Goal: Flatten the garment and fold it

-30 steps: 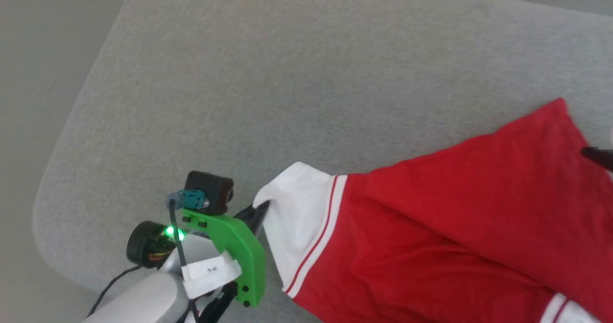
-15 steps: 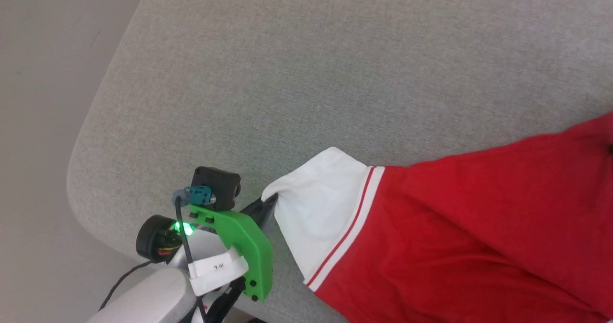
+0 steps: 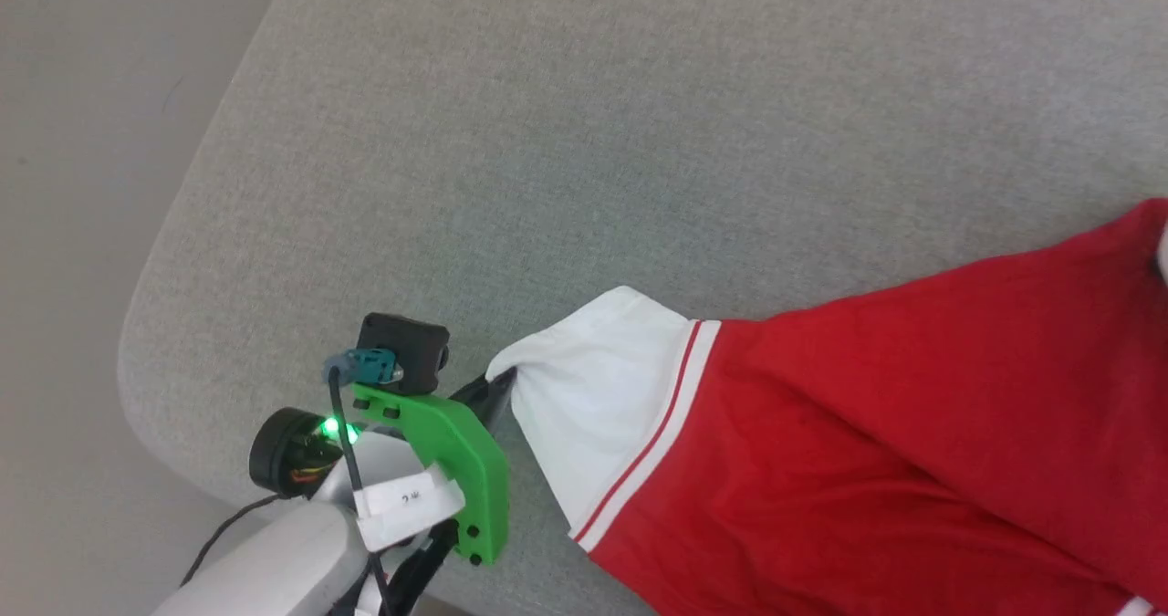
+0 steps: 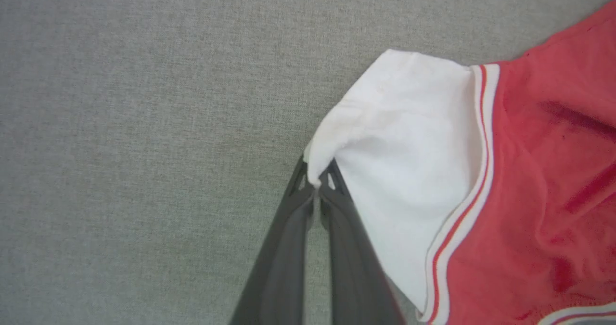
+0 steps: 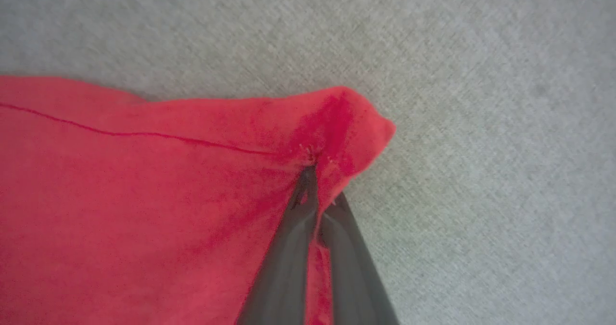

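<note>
Where it lay across the lower right of the head view, the red jersey (image 3: 894,433) was a smooth, softly creased knit, its white lining panel turned outward and edged with white-and-red striped trim. The left gripper (image 4: 315,184) was clamped on the rounded white corner, dark tapered fingers pressed together. The right gripper (image 5: 320,188) pinched a puckered red corner beside a stitched seam. Beneath spread a grey, felt-like pad (image 3: 547,141) with a rounded corner, pale floor (image 3: 64,233) at the left edge. A glossy green bracket (image 3: 461,470) sat on the left wrist; marks on the white label (image 3: 408,499) beside it were too small to read.
</note>
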